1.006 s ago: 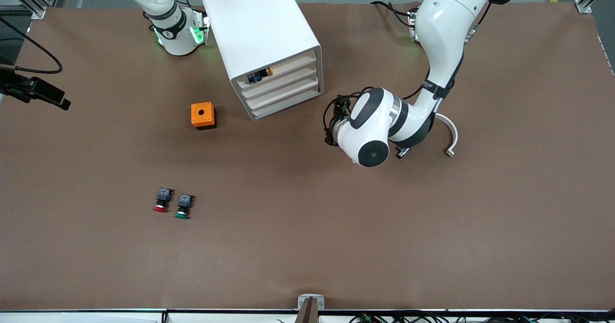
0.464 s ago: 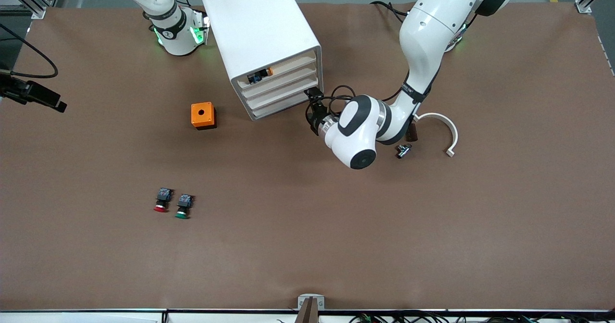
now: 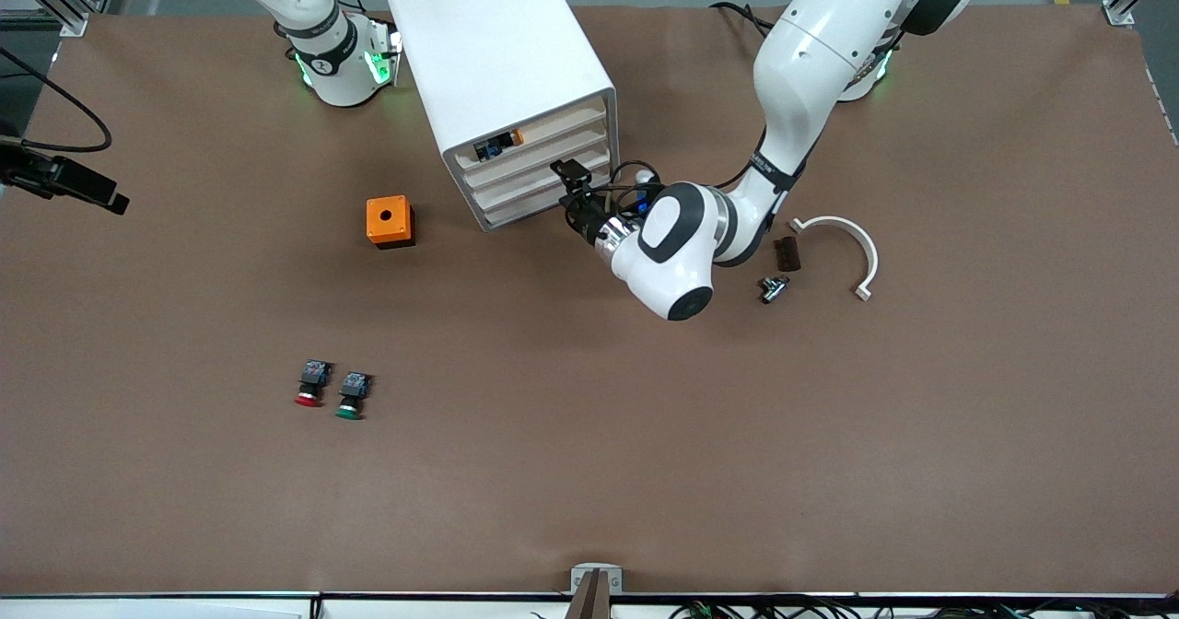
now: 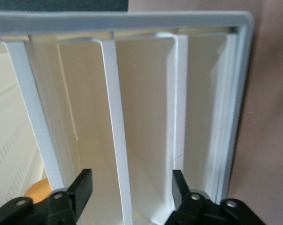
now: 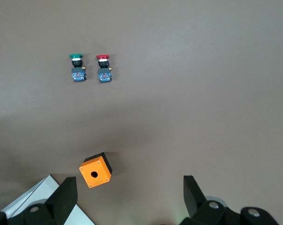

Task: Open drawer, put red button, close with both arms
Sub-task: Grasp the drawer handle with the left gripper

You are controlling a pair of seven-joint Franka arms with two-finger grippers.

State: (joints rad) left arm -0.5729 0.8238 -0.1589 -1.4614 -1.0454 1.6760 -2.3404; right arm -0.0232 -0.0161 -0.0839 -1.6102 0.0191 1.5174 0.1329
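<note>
Reaching into the front of the white cabinet (image 3: 502, 75) just above centre frame, the left tool (image 3: 573, 188) has its fingers (image 4: 83, 185) spread wide, one on each side of a thin white drawer lip, not clamped on it. In the left wrist view that lip runs straight down between the two black pads, with the cream insides of the drawers on both sides. From the front view the tool sits at the drawer (image 3: 532, 161), second from the top of the four stacked in the cabinet, and all four look shut. The top slot has a small blue-and-orange part (image 3: 498, 145) showing in it.

The right tool (image 5: 132, 197) is spread open too, waiting up high over the desk (image 3: 589, 472) at the far upper left of the frame, holding nothing.

The red button (image 3: 311, 384) is lying on the desk at lower left, well apart from the cabinet, with the green button (image 3: 352, 395) just beside it. An orange box (image 3: 390, 221) with a round hole on top sits between them and the cabinet. Over at right of centre there's a white curved bracket (image 3: 843, 241), a small dark block (image 3: 786, 253) and a little metal fitting (image 3: 772, 288).
</note>
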